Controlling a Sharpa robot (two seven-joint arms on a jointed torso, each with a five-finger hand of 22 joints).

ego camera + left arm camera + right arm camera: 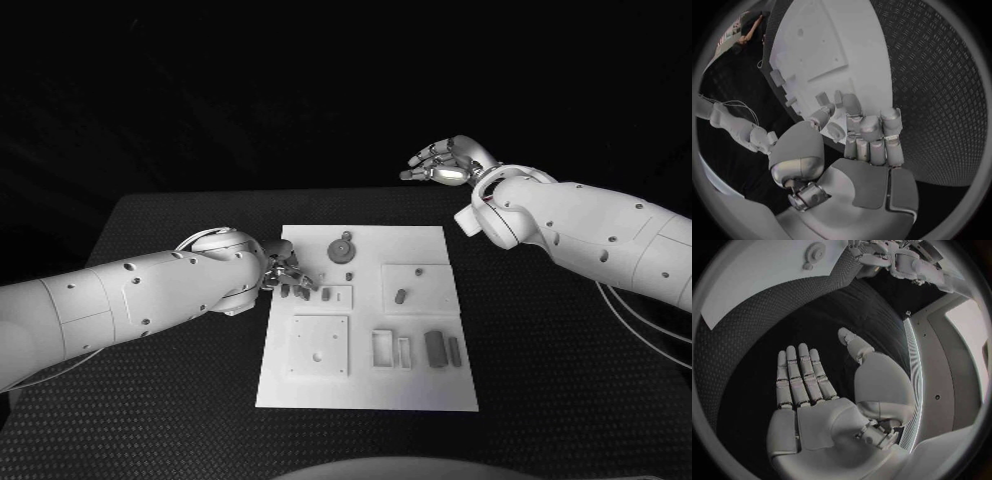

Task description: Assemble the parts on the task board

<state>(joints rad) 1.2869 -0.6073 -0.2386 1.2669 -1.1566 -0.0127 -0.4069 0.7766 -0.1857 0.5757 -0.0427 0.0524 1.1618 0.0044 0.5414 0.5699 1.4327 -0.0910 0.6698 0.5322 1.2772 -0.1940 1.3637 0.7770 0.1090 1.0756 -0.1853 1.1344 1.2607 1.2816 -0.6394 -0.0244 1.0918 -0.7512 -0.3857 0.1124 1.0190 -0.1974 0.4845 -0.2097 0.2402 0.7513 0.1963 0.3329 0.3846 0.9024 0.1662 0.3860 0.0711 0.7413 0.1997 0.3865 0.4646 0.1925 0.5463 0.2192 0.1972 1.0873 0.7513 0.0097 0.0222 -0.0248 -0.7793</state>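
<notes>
your left hand (284, 273) sits at the left edge of the flat white task board (361, 390), fingers curled over a small grey part (837, 131); whether they pinch it i cannot tell. settle the grip before lifting. your right hand (444, 163) hovers spread and empty beyond the board's far right corner, well apart. count one round grey part (342, 247) and several grey blocks (430, 348).

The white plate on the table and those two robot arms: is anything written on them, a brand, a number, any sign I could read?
None: no word, number or sign can be read anywhere.
The white plate bears only small grey pieces and bare recesses.
The arms show only dark round holes, no lettering.
The left robot hand and the right robot hand carry no marks.
</notes>
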